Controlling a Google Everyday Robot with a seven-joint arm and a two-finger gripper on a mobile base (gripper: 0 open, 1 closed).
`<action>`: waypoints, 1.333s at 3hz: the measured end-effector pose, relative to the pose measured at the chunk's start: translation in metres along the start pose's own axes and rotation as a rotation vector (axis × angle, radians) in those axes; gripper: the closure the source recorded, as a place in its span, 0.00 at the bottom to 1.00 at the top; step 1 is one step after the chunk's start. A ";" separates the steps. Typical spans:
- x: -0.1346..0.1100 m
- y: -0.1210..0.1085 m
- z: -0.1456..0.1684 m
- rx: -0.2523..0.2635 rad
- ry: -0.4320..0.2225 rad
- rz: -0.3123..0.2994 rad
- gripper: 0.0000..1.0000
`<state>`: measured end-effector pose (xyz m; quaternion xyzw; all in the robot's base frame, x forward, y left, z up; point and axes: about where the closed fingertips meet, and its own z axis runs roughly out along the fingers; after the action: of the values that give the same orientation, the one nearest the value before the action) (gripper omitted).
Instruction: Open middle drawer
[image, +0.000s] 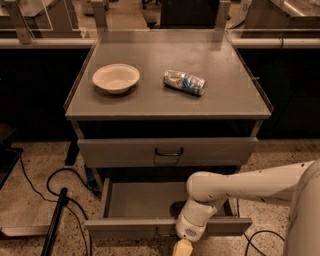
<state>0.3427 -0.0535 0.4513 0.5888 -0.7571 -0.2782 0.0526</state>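
The cabinet is standing at the centre of the camera view, its flat grey top facing the camera.

1. The middle drawer is sitting at 6 o'clock from the cabinet top, directly beneath the top drawer. It is projecting well forward of the cabinet face, and its plain grey tray is showing. Its front panel is running across the lower part of the view.
2. The top drawer is lying nearly flush with the cabinet front, its dark loop handle at centre.
3. The arm is entering from 4 o'clock and crossing over the right half of the open tray, bending down over the front panel.
4. The gripper is hanging at 6 o'clock of the view, just in front of the middle drawer's front panel near its centre. Whether it is spread or pressed together cannot be told, since the frame edge is cutting it off.
5. On the cabinet top, a pale bowl is resting at 10 o'clock and a crushed can is lying on its side at 1 o'clock, well apart.
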 end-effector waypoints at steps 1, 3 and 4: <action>-0.001 0.000 0.000 -0.001 -0.002 -0.001 0.00; -0.023 0.009 -0.019 -0.035 -0.041 -0.071 0.00; -0.028 0.009 -0.021 -0.055 -0.045 -0.082 0.00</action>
<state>0.3520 -0.0342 0.4803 0.6113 -0.7254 -0.3139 0.0405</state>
